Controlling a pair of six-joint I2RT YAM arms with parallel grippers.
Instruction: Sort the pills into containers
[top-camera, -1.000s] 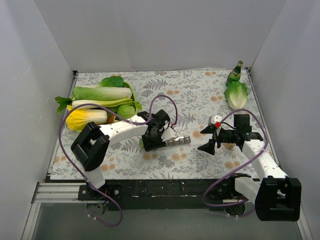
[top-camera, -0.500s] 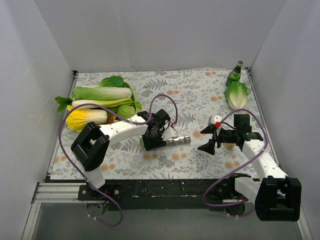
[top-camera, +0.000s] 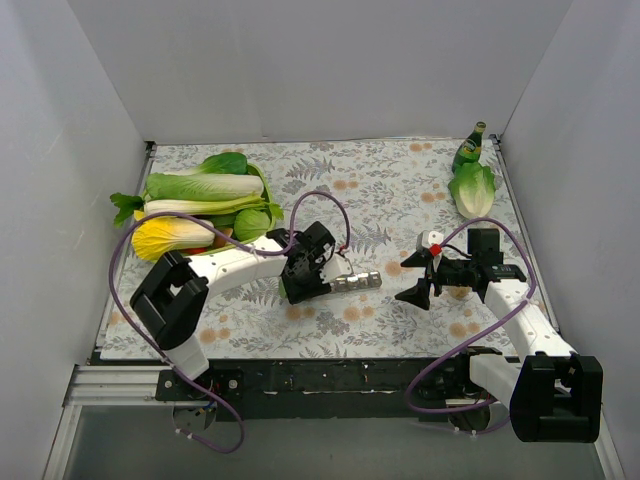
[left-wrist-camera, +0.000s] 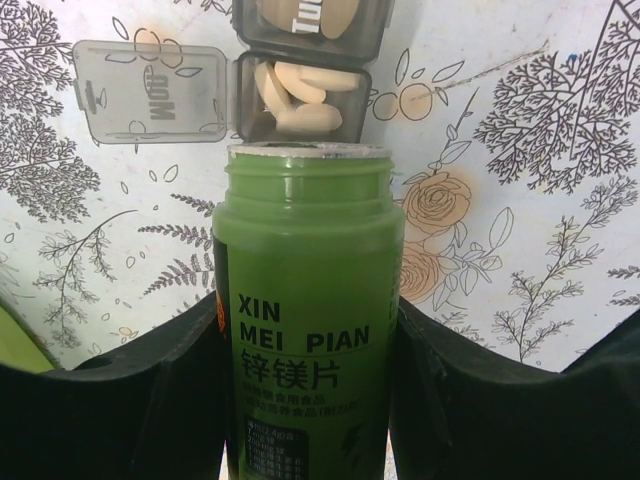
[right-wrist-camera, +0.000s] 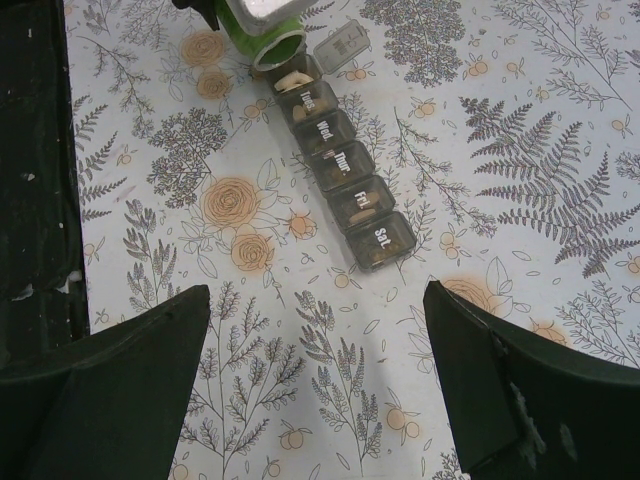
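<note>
The grey pill organiser strip (top-camera: 357, 283) lies on the floral cloth between my arms, and the right wrist view shows its day-labelled lids (right-wrist-camera: 340, 165). Its left end compartment is open, lid (left-wrist-camera: 150, 90) flipped aside, with cream oval pills (left-wrist-camera: 295, 100) inside. My left gripper (top-camera: 305, 275) is shut on an uncapped green pill bottle (left-wrist-camera: 305, 300), whose mouth is at the open compartment. The bottle also shows in the right wrist view (right-wrist-camera: 262, 35). My right gripper (top-camera: 412, 280) is open and empty, to the right of the strip's "Sat" end (right-wrist-camera: 318, 295).
Napa cabbages and leafy greens (top-camera: 200, 205) are piled at the back left. A tall green glass bottle (top-camera: 468, 148) and a lettuce (top-camera: 473, 190) stand in the back right corner. White walls enclose the table on three sides.
My left arm's elbow has swung left and its gripper has shifted slightly with the green bottle at the strip's left end. The right arm has not moved.
</note>
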